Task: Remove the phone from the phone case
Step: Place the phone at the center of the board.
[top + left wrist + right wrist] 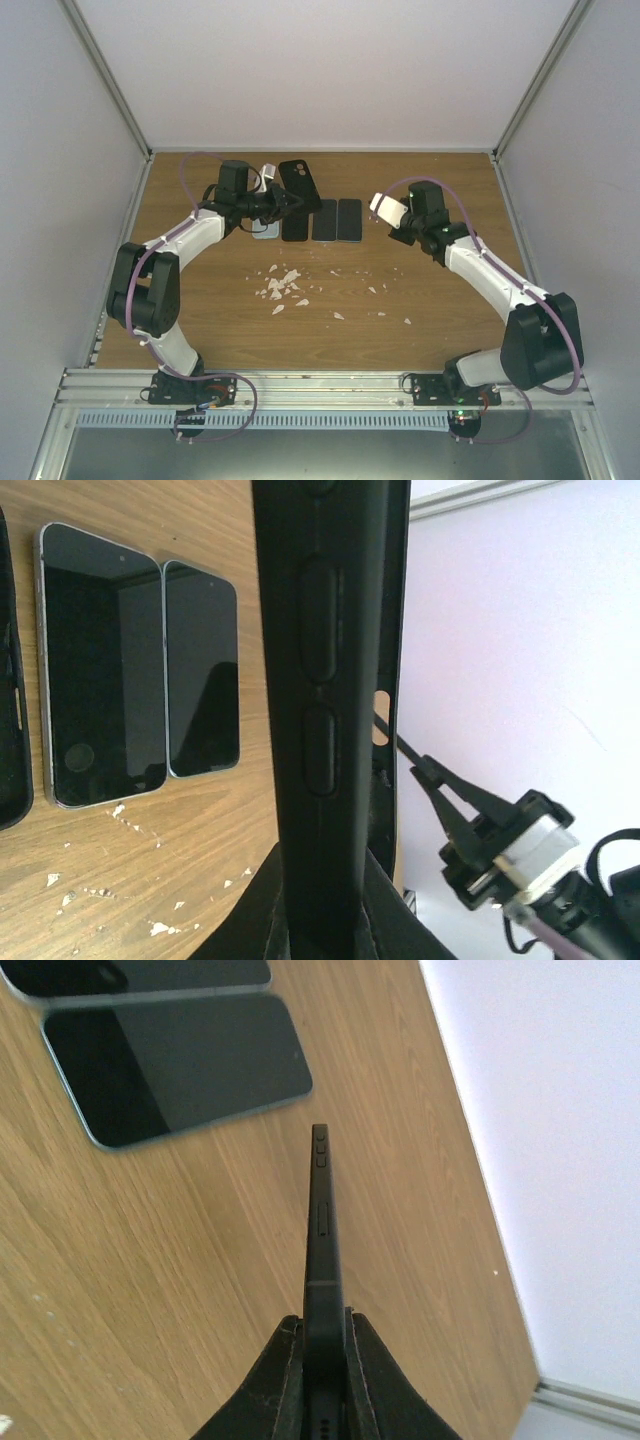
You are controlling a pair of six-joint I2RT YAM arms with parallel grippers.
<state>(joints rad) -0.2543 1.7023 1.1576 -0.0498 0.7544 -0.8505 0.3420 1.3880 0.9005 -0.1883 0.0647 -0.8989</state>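
My left gripper [283,200] [325,880] is shut on a black phone case [298,180] [330,680] and holds it edge-on above the back left of the table. Its side button bumps face the left wrist camera, and wood shows through its camera hole. My right gripper [385,215] [323,1325] is shut on a thin dark phone [322,1220], held edge-on above the table, apart from the case. The right gripper also shows in the left wrist view [500,830].
Two dark phones [325,220] [349,220] lie face up side by side at the back middle, also in the wrist views [100,665] [180,1065]. Another black case [294,222] and a pale one [265,228] lie left of them. White crumbs [285,285] litter the table's middle.
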